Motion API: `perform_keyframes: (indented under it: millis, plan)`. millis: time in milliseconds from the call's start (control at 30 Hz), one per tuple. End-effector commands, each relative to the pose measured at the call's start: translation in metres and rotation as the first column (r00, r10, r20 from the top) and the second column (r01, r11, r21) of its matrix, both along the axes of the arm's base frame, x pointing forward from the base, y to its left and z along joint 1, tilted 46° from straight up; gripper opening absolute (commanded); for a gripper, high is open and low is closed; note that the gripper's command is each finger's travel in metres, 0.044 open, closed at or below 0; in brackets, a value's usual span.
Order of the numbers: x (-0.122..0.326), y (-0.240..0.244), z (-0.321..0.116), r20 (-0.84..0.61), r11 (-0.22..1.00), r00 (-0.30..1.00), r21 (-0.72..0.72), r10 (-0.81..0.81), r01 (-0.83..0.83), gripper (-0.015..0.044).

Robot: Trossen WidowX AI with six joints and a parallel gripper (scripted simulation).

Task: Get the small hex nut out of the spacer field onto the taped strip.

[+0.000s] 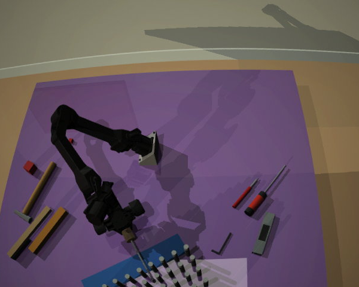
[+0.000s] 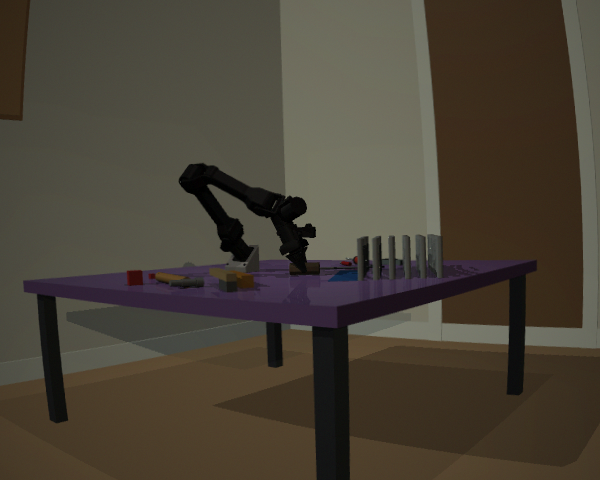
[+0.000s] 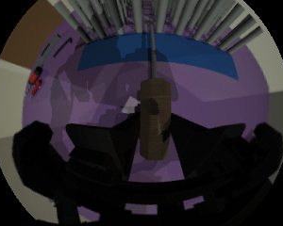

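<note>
My gripper (image 3: 154, 115) is shut on the wooden handle (image 1: 129, 235) (image 2: 311, 268) of a tool with a long thin metal shaft (image 1: 141, 257) (image 3: 154, 58). The handle is low over the table, before the taped strip. The shaft crosses the blue taped strip (image 1: 111, 274) (image 3: 104, 56) and its far end is among the standing metal spacers (image 1: 161, 260) (image 2: 392, 258) (image 3: 138, 16). The spacers that show stand upright. The shaft's tip is hard to make out in the wrist view. I cannot make out the hex nut in any view.
On the purple table (image 1: 235, 123), a hammer (image 1: 39, 188), two bars (image 1: 31, 231) (image 1: 48, 229) and red cubes (image 1: 29, 167) (image 1: 70, 140) lie on one side. Two red-handled tools (image 1: 242, 197) (image 1: 255, 202), a hex key (image 1: 224, 244) and a grey-green tool (image 1: 267, 220) lie on the other.
</note>
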State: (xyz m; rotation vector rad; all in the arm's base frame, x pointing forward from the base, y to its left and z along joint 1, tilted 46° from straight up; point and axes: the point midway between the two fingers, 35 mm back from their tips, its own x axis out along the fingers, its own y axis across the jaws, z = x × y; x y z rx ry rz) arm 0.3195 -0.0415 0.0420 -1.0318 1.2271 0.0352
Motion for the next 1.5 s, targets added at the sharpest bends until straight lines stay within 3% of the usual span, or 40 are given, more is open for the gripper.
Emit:
perform_keyframes:
  millis: [0, 1467]
  plan:
    - [-0.004, 0.000, 0.001, -0.003, 1.000, 1.000, 0.003, 0.006, -0.006, 0.0000]
    - [-0.024, -0.010, 0.009, -0.003, 1.000, 1.000, 0.003, 0.005, -0.005, 0.0000]
